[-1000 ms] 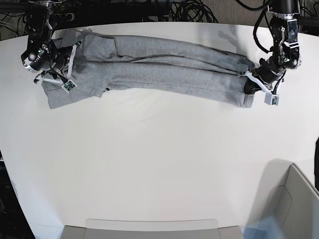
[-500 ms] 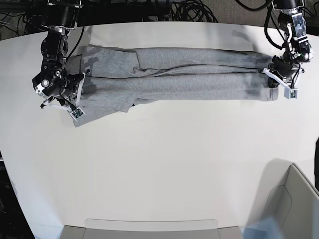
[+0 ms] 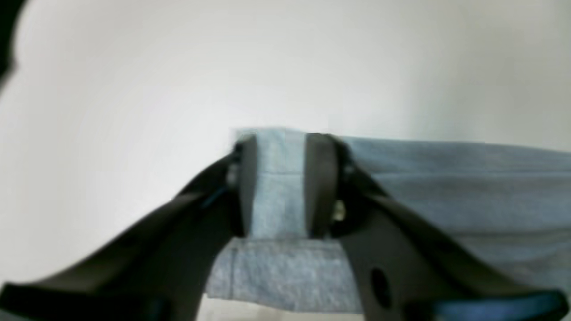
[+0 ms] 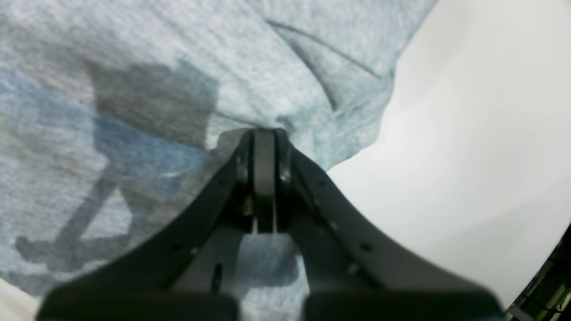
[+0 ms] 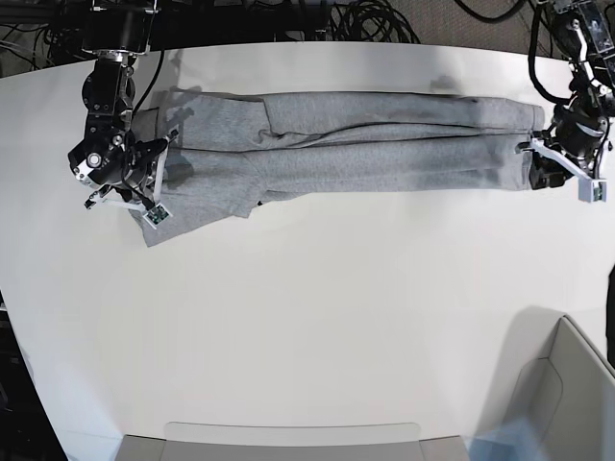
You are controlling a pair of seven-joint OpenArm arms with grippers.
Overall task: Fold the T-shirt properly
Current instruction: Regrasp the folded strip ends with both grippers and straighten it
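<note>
Jaws spread apart on my left gripper (image 3: 282, 187), released, with grey cloth visible in the gap between the tips; I cannot tell whether either tip touches it. On my right gripper (image 4: 268, 178) the jaws are clenched, side against side, with their tips at the fabric; whether they have a pinch of it between them, I cannot tell. From the base camera, I see the T-shirt (image 5: 356, 168) lying as a long, layered band across the far part of the white desk (image 5: 317, 307), running from about ten o'clock round to two. My right gripper is over its ten o'clock end, where the cloth spreads wider and a corner sticks out towards me, and my left is at the narrower two o'clock end. Two long strips of cloth run side by side, with a dark crease between them along much of the band. Through my left wrist camera, that narrow end shows stacked folds, with a paler flap towards six o'clock. My right wrist camera shows soft ridges running in from ten o'clock towards the tips, and bare desk at three. Back in the base view, a pale grey bin (image 5: 567, 394) sits at the desk's edge near four o'clock, and a bundle of cables (image 5: 375, 21) lies behind the desk around twelve.
</note>
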